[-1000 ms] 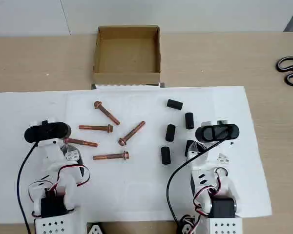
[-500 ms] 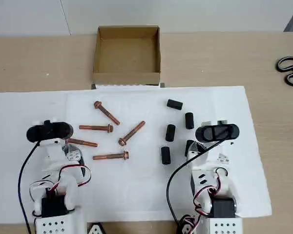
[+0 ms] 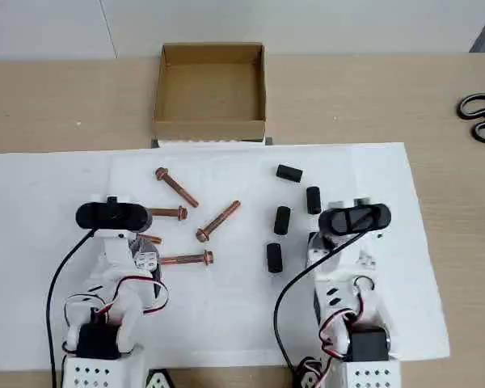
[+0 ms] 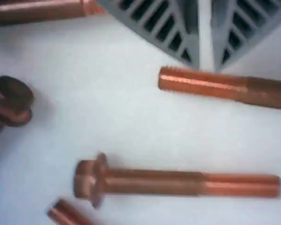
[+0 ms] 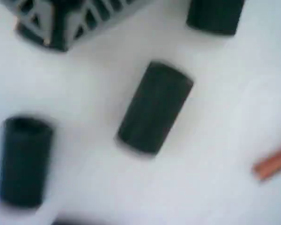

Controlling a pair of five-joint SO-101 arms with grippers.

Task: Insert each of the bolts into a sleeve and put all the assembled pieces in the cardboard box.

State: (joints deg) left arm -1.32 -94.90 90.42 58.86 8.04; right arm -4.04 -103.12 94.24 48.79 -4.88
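Several copper bolts lie on the white sheet, among them a slanted bolt, another slanted one and a level one. My left arm hangs over their left end and partly covers three of them. In the left wrist view my left gripper is shut on nothing, just above a threaded shaft, with a whole bolt farther off. Black sleeves lie beside my right arm. My right gripper is shut near a sleeve. The cardboard box stands behind, empty.
The white paper sheet covers the near half of the wooden table. Two more sleeves lie toward the box. Black scissors rest at the far right edge. Bare sheet lies between the two arms.
My left arm has swung to the right and now hangs over the left ends of the bolts. The right arm has shifted slightly left. No bolt or sleeve has moved.
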